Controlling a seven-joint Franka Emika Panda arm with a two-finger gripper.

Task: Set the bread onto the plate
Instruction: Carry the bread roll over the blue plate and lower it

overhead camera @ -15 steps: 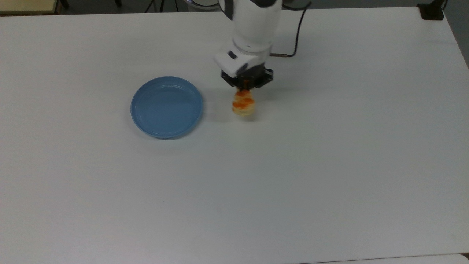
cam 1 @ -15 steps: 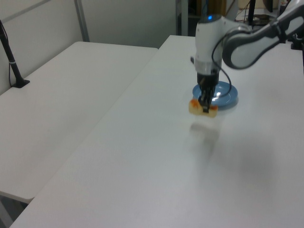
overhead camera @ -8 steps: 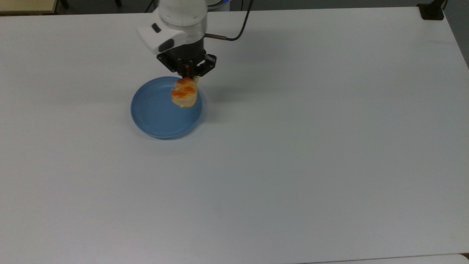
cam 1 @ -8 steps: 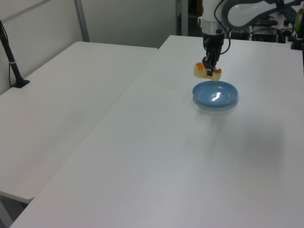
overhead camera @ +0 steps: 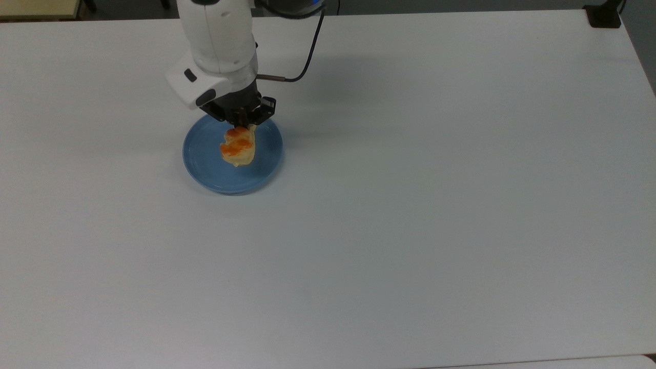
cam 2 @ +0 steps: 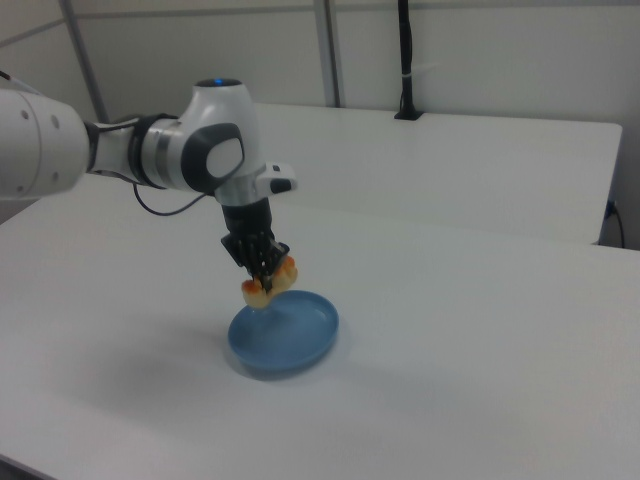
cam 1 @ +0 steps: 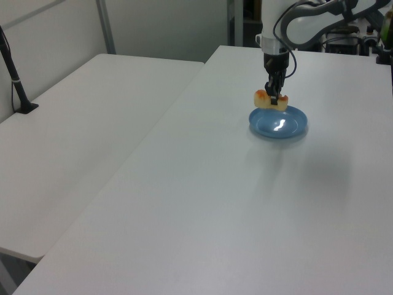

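Observation:
The bread, a pale-yellow loaf with orange-brown bumps, hangs a little above the light-blue plate, over its middle in the top view. My gripper points down and is shut on the bread's middle. In the left view the bread floats just over the plate's far rim, held by the gripper. The right view shows the bread clear of the plate, with the gripper clamped on it.
The white table spreads wide and bare around the plate. A black cable trails from the arm's wrist. A second white table lies on the left view's left, with a black post on it.
The arm has carried the bread leftward in the top view from beside the plate to over its middle, and raised it higher above the table.

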